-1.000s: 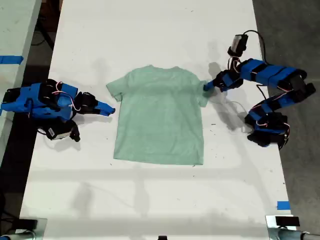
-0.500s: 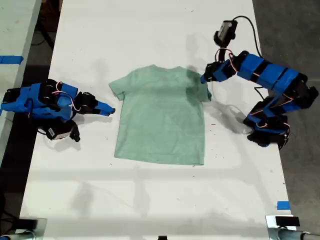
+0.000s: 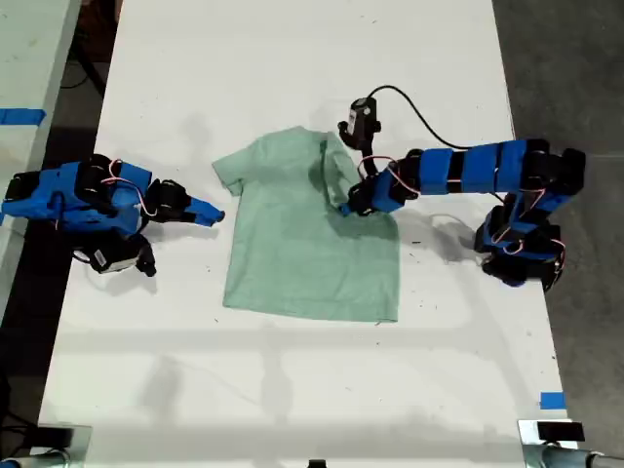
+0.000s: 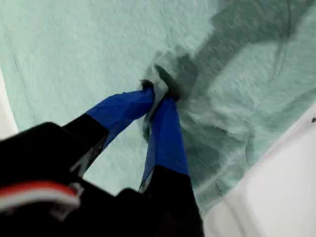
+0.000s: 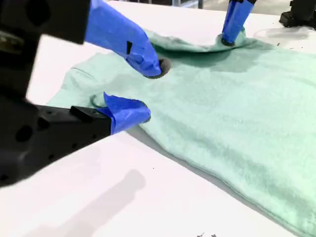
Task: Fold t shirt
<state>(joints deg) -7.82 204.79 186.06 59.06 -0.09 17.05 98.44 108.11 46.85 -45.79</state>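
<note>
**A robotics lab bench**

A lab or workshop is suggested. A long white table [image 3: 292,390] is seen on a grey floor [image 3: 565,58], blue tape marks [image 3: 552,400] are stuck near its edge, and a second bench [image 3: 29,58] stands alongside at the exterior view's left.

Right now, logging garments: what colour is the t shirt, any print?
Plain pale mint green t shirt, no print; clearest in the exterior view.

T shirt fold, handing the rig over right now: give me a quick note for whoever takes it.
First tool: shut on the t shirt, its sleeve pulled in over the body.
Second tool: open, empty, beside the other sleeve at the exterior view's left.
T shirt lies mid-table, mostly flat.
Done: first sleeve fold under way.
Left: release it, fold the other sleeve, then fold the body.
</note>
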